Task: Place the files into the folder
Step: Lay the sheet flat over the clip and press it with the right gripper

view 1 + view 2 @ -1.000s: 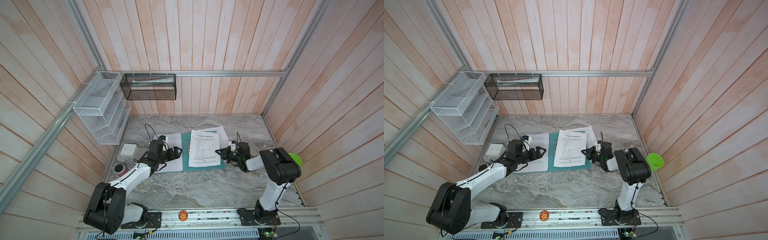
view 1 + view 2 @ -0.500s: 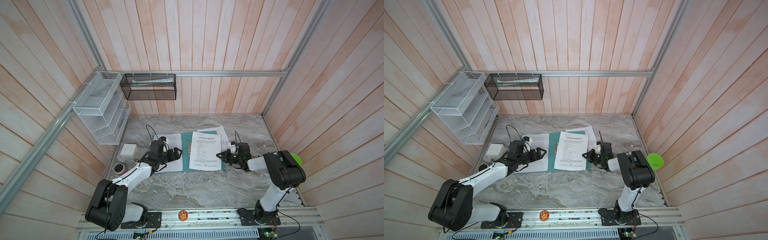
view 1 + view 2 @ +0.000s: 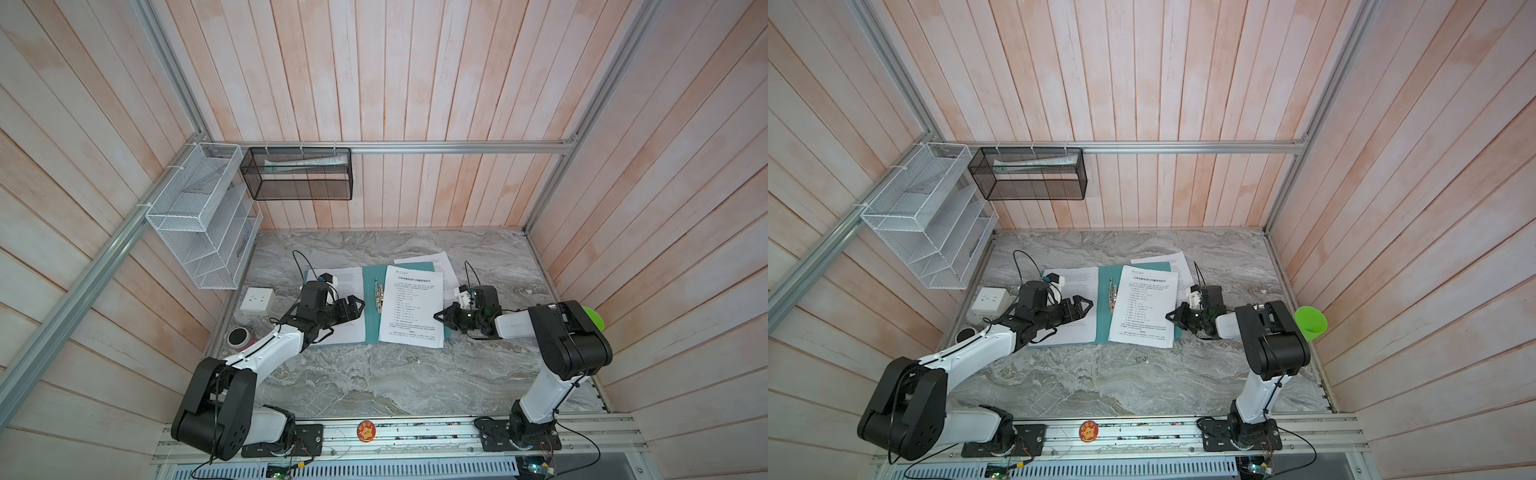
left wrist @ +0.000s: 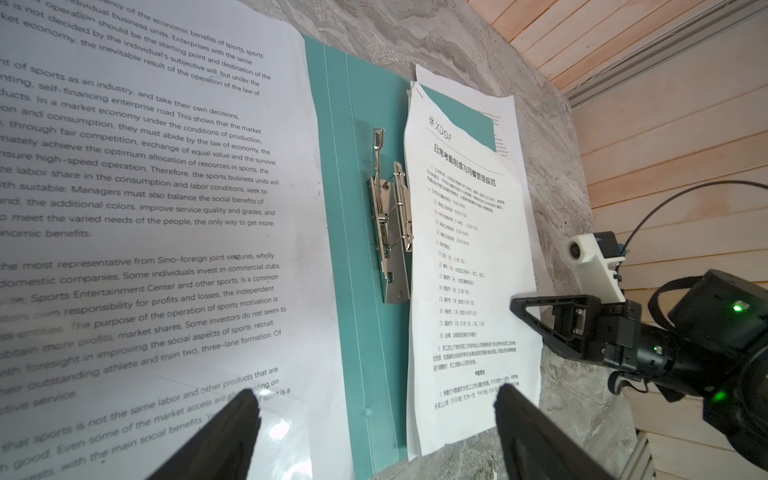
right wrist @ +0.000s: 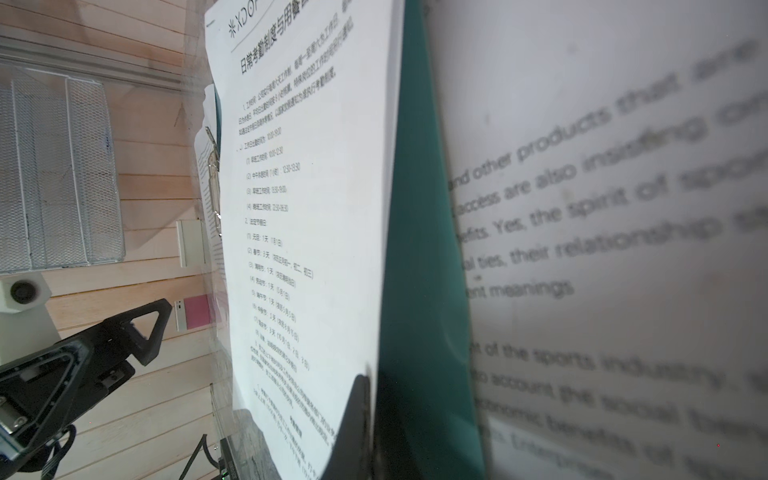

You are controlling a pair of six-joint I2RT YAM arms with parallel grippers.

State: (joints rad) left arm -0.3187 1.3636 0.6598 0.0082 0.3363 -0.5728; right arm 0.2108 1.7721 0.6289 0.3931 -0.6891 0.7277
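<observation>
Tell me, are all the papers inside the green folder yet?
Nearly. Done: the folder lies open, with the English sheet on its left half. In hand: the right gripper, shut, is at the headed sheet's edge; the left gripper is open. Left: the third sheet sticks out behind, and no sheet looks held by the clip.

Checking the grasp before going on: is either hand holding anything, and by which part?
The right hand is shut on the headed sheet, pinching its long edge nearest that arm. The left hand is open and holds nothing.
</observation>
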